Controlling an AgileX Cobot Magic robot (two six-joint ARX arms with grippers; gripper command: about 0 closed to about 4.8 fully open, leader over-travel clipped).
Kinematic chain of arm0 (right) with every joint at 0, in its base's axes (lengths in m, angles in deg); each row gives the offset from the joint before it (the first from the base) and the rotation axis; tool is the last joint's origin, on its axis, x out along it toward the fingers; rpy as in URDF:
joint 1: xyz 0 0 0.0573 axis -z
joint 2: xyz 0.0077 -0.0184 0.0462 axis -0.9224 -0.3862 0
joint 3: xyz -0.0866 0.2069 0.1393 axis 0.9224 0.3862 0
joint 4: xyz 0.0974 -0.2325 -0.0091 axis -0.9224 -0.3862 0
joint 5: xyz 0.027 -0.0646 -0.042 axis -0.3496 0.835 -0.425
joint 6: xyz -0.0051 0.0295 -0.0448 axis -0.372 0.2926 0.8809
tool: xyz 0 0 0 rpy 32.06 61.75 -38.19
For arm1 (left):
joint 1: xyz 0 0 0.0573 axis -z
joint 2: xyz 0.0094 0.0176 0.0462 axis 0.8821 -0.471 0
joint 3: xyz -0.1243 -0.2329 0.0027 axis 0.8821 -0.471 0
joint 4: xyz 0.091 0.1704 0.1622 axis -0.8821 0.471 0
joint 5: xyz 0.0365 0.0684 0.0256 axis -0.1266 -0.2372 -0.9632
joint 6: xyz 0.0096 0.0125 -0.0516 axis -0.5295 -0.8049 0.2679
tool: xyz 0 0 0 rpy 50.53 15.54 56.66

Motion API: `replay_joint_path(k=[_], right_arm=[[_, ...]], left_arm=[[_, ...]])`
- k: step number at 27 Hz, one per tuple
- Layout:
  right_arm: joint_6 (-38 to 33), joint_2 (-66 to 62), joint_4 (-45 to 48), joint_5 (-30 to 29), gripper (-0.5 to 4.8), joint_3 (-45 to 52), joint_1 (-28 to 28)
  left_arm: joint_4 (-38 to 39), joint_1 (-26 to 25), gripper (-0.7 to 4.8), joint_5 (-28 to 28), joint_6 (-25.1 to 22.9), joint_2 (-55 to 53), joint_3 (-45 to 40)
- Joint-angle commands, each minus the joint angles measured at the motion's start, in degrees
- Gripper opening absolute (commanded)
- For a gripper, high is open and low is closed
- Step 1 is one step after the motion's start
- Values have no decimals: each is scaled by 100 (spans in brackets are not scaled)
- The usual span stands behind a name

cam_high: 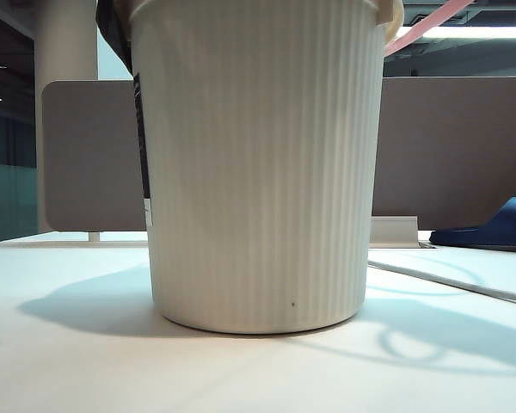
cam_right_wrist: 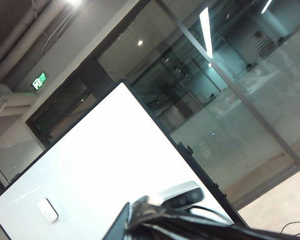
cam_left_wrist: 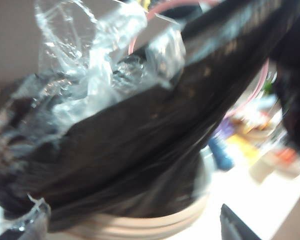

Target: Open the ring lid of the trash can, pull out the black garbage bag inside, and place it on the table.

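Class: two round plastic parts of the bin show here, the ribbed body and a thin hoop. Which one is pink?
The ring lid, the thin hoop raised above the cream-white ribbed trash can, is the pink one.

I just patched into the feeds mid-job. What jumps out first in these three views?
The cream ribbed trash can fills the exterior view, standing on the white table with the pink ring lid poking up past its right rim. In the left wrist view, the crinkled black garbage bag bulges out over the can's mouth. The right wrist view looks away at glass walls; neither tool is clearly visible.
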Motion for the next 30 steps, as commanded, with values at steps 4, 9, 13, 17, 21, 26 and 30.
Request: replay_joint_path(k=[4,9,13,17,21,26,30], right_arm=[[-11,17,81,-101,-5,-39,-15],[-39,17,87,-111,-5,-42,-15],[-48,17,133,-170,-5,-42,-15],[-46,17,125,-190,-5,-42,-15],[-46,17,127,-197,-5,-42,-15],[-48,20,129,-313,-5,-42,-15],[-48,20,127,-474,-5,-42,-15]], left_arm=[[-240,1104,440,-1453,3158,-61,74],[-824,1113,440,-1366,4640,-599,74],[-1718,1202,439,-1523,5031,-927,74],[-1985,1200,440,-1497,5298,-1060,74],[-1989,1209,440,-1574,5414,-1139,74],[-1971,1207,440,-1974,5364,-1198,74],[-1945,1196,440,-2212,5171,-1198,74]])
